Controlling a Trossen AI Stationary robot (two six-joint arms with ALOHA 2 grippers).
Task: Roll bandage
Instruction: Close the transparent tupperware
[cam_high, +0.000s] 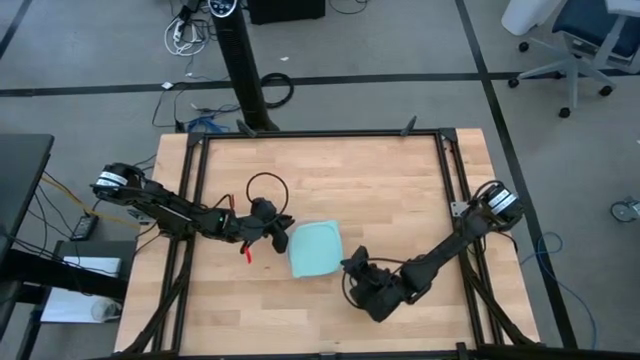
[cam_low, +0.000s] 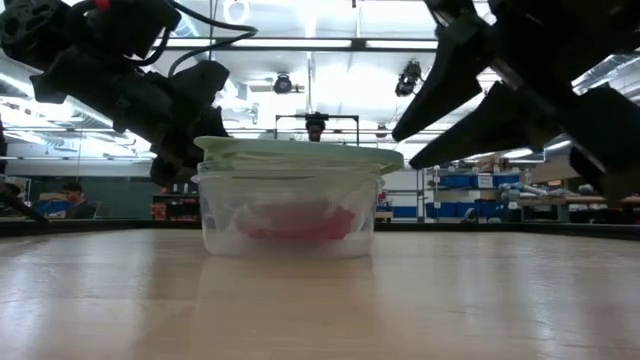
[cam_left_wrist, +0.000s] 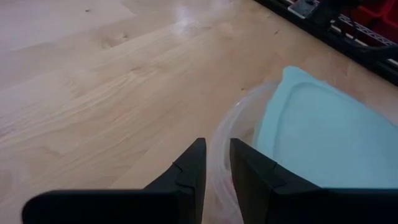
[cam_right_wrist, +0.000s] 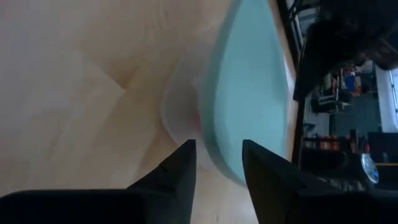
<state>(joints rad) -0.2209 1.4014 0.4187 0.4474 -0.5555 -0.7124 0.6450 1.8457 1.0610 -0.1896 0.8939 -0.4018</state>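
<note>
Wooden table holds a tub showing the bandage as a red blur; both hands part-open, empty.

Red bandage — a blurred mass (shape unclear) — lies inside the lidded container.

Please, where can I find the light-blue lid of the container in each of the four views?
High view: the light-blue lid is at table centre, between both grippers.
Low view: the lid is a thin pale band on top of the clear container, mid-picture.
Left wrist view: lid on the right side.
Right wrist view: lid, seen at a slant, centre.
Shared landmark: the container's clear rim under the lid.
</note>
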